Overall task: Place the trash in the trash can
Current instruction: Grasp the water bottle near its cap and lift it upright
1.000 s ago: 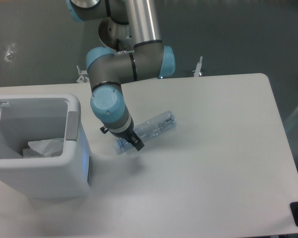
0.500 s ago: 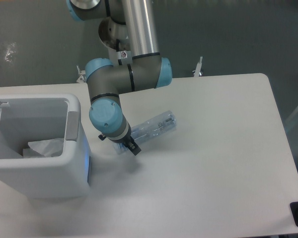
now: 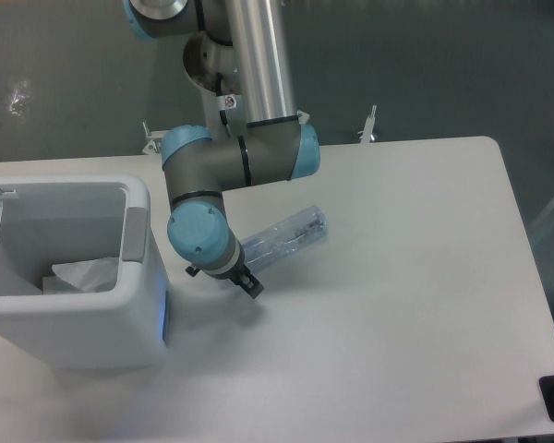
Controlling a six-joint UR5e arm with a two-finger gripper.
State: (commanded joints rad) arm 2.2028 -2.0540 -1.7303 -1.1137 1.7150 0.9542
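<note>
Trash of two kinds shows here; the crushed clear plastic bottle (image 3: pixel 286 237) lies on the white table (image 3: pixel 406 305), and the crumpled white wrapper (image 3: pixel 85 274) sits already inside the trash can (image 3: pixel 138 314), well off to the image-left of the gripper (image 3: pixel 246 281); the bottle stretches away from the gripper toward the upper right of the picture, its long axis slanting from the lower left up to the right, its near end hidden under the wrist and fingers so that contact cannot be confirmed; whether the fingers stand spread or have closed on that near end I cannot tell, since the wrist covers most of them and only a dark finger tip shows on each side of it; the coming move, I judge, turns on this: the bottle's near end is right at the gripper, and the can lies on the opposite side, so a grasped bottle would trail behind the wrist on the way to the bin.

Materials: the bottle is thin, transparent, ribbed and dented, with a faint bluish label, likely light and springy, and apt to slip or twist in a narrow pinch; the can is a boxy white plastic bin with rounded corners, a thick rim and a grey patch on the side facing the gripper; the table is smooth and matte.
</note>
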